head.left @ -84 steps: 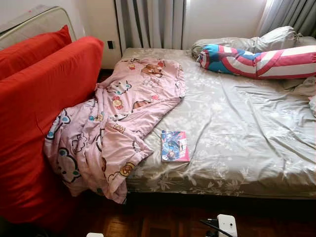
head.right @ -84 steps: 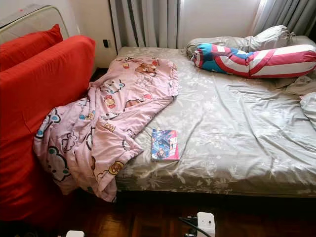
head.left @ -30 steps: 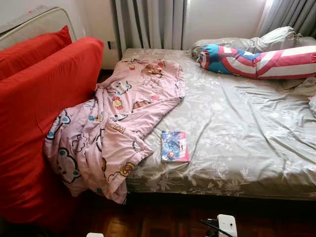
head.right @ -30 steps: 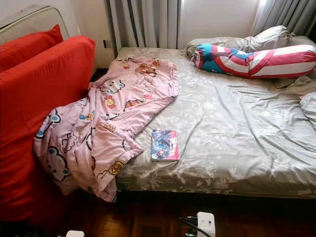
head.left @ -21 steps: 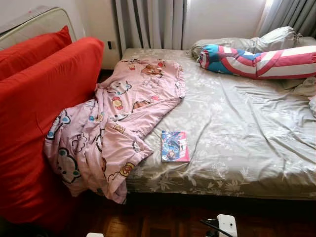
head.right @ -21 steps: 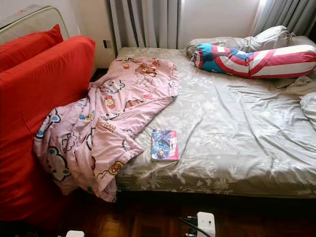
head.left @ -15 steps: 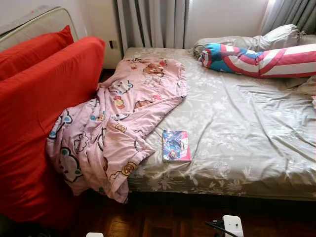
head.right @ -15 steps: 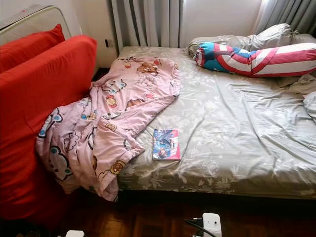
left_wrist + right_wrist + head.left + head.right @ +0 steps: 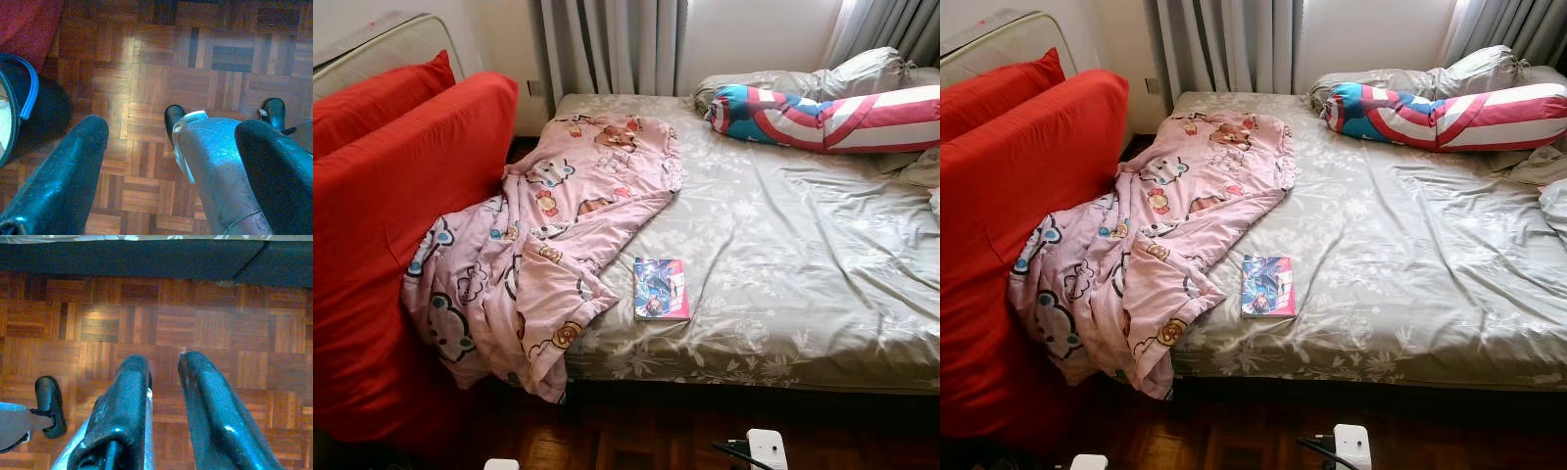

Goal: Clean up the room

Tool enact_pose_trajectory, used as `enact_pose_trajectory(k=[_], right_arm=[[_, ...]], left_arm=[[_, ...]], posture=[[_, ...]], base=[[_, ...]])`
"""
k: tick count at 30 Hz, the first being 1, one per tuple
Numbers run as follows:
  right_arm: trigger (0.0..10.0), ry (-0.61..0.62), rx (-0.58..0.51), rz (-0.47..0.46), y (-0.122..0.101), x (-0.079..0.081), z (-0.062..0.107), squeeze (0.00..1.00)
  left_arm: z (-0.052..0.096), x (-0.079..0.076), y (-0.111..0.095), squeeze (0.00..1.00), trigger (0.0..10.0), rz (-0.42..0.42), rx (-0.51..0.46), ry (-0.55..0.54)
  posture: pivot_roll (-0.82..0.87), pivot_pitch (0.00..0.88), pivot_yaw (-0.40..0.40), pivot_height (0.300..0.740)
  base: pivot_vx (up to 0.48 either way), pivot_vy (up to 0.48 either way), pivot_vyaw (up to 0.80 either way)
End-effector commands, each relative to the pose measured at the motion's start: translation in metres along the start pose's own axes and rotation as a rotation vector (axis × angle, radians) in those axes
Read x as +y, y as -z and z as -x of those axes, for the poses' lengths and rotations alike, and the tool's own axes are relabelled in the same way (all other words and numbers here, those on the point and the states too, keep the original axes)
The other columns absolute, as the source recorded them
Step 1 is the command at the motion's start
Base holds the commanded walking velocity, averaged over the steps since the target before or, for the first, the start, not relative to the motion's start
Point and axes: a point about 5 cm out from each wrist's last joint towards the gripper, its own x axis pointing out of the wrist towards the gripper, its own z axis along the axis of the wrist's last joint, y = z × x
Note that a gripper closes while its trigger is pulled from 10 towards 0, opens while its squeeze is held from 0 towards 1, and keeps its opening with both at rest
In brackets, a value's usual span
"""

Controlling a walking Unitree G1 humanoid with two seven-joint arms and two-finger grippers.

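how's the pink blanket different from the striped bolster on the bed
The pink blanket is flat cloth printed with cartoon animals; the striped bolster is a stuffed roll in red, white and blue. The blanket lies crumpled on the bed's left side, spilling over the near edge beside the red cushions; the bolster lies wholly on the bed, at its far right. Both rest on the grey floral sheet.

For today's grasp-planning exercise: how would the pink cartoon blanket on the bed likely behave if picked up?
The pink blanket lies creased and spills over the bed edge, so it is probably floppy and would sag. It looks thin, likely light, though its spread may drag.

Left pincer (image 9: 171, 161) spread wide above parquet floor (image 9: 161, 78).
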Motion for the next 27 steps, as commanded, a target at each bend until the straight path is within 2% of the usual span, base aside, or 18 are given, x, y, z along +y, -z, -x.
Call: enact_pose_trajectory(k=[1,9,12,20,24,27], right_arm=[[10.0,-0.005,0.011,0.006,0.001,0.002,0.0,0.0],[10.0,-0.039,0.017,0.054,0.004,0.006,0.0,0.0],[10.0,-0.055,0.009,0.062,0.003,0.006,0.001,0.0],[10.0,-0.049,0.011,0.043,0.004,0.006,0.001,0.0],[10.0,-0.053,0.022,0.041,0.012,0.008,0.003,0.0],[10.0,-0.06,0.04,0.044,0.027,0.009,0.007,0.0]], left_arm=[[0.002,0.001,0.007,0.0,10.0,0.01,0.029,0.004],[0.001,0.0,0.007,0.0,10.0,0.019,0.031,0.008],[0.001,0.0,0.007,0.0,10.0,0.023,0.029,0.01],[0.002,0.0,0.007,0.0,10.0,0.027,0.028,0.013],[0.001,-0.001,0.007,0.0,10.0,0.027,0.029,0.014],[0.001,-0.001,0.007,0.0,10.0,0.028,0.029,0.015]], posture=[[-0.06,0.051,-0.003,0.74],[-0.06,0.052,-0.004,0.74],[-0.06,0.052,-0.004,0.74],[-0.06,0.051,-0.005,0.74],[-0.07,0.05,-0.005,0.74],[-0.07,0.05,-0.005,0.74]], base=[[0.0,0.0,0.0],[0.0,0.0,0.0],[0.0,0.0,0.63],[0.152,0.0,0.1],[0.252,0.0,0.0],[0.251,0.0,0.0]])
